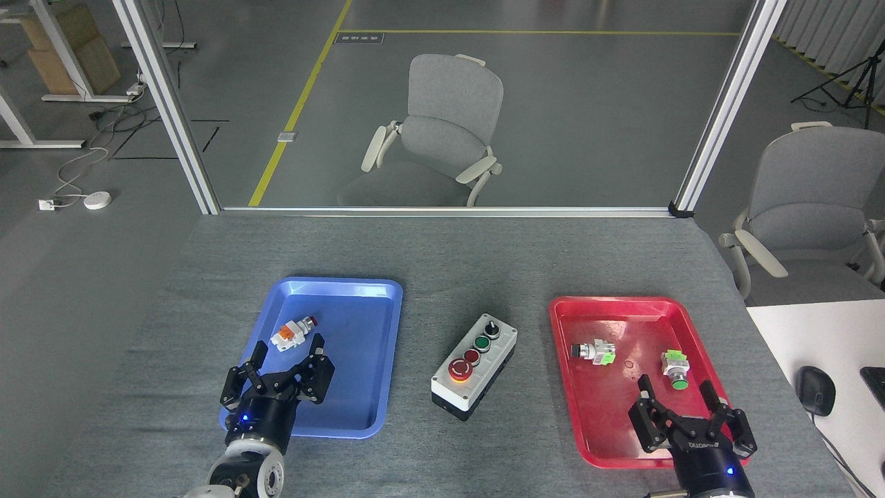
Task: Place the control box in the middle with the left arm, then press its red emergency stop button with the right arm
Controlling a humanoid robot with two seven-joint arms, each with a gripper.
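The control box (pixel 476 365) lies on the grey table between the two trays, angled, with a light grey top and black base. Its row runs from a black knob at the far end through a green and a small red button to the large red emergency stop button (pixel 460 369) at the near end. My left gripper (pixel 288 348) is open over the near part of the blue tray (pixel 373 325), well left of the box. My right gripper (pixel 678 385) is open over the near part of the red tray (pixel 608 429), right of the box. Neither touches anything.
A loose push-button part with an orange back (pixel 293 332) lies in the blue tray just beyond my left fingers. Two loose parts (pixel 593 352) (pixel 675 366) lie in the red tray. A white desk with a mouse (pixel 816 389) adjoins the table's right edge.
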